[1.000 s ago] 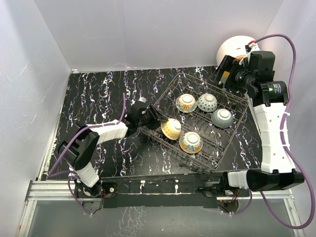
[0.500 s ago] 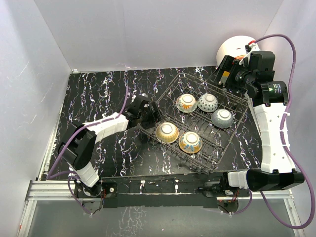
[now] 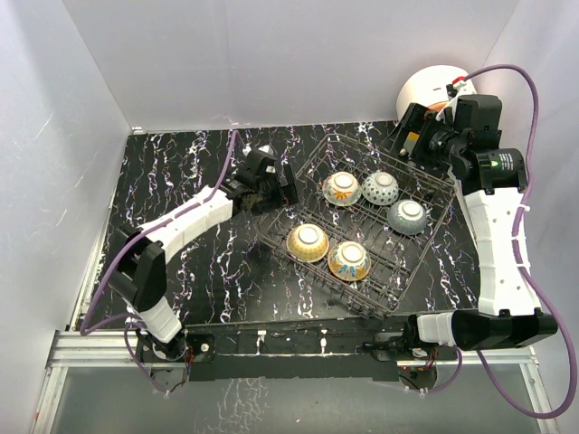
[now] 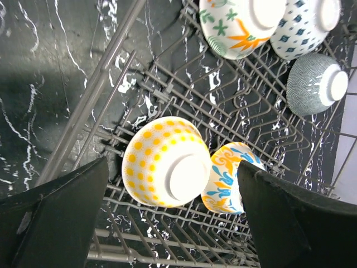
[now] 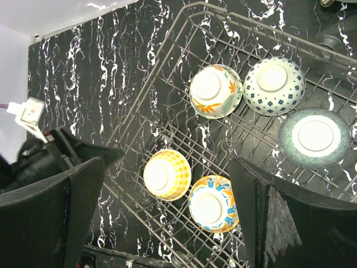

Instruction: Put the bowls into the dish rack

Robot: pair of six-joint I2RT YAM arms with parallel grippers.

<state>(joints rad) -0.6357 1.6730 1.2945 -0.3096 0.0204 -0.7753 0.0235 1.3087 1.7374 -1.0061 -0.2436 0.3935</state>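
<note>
- All five bowls lie in the dish rack (image 3: 403, 258), each upside down with its white foot ring up, so I judge the loading as good as done.
- Three sit in the far row: the orange floral bowl (image 3: 342, 189), the blue diamond bowl (image 3: 380, 187) and the grey bowl (image 3: 407, 216). The yellow dotted bowl (image 4: 166, 169) and the orange-and-blue bowl (image 3: 349, 260) sit side by side in the near row.
- The left gripper (image 3: 282, 188) has its fingers spread wide and grasps nothing. It hangs at the rack's left rim, near the yellow dotted bowl.
- The right gripper (image 3: 404, 143) also has its fingers released and empty. It sits over the rack's far right corner, beside the round white appliance (image 3: 430, 86).
- My main worry is the left fingers. They are close to the wire rim, and a low or sideways pull-out could hook a wire and drag the rack across the tabletop (image 3: 181, 172).
- The yellow dotted bowl looks slightly tilted on the tines and seems to touch its neighbour. A jolt to the rack could tip it or knock the two together.
- If the right arm drops straight down, its fingers could strike the rack's rim or the appliance.
- I would lift both arms before swinging them home.
</note>
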